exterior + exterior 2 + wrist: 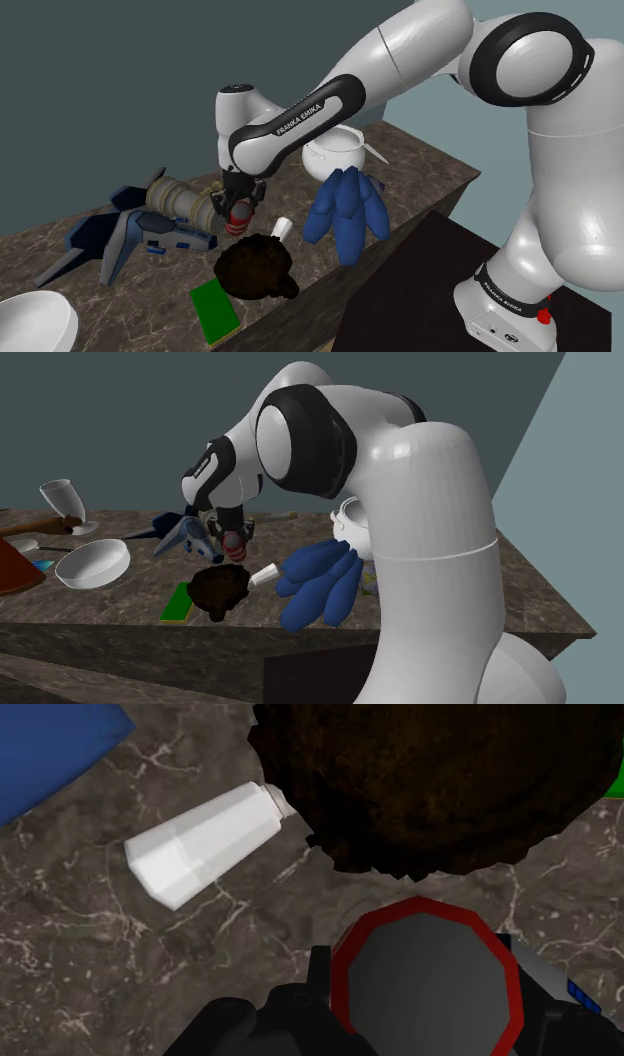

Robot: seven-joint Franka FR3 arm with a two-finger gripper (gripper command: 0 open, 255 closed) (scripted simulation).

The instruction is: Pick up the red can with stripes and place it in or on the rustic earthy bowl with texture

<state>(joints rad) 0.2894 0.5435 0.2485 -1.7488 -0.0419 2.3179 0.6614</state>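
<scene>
Wrist view: can grey-ended, red-rimmed.

White arm, dark joints, black hand

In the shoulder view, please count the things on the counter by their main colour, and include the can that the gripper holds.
White: 3 (jug, small bottle, white bowl)
Blue: 2 (bunch, toy craft)
Green: 1 (flat block)
Dark brown: 1 (textured bowl)
Red: 1 (can held by the gripper)
Tan: 1 (ribbed cylinder)
Total: 9
</scene>
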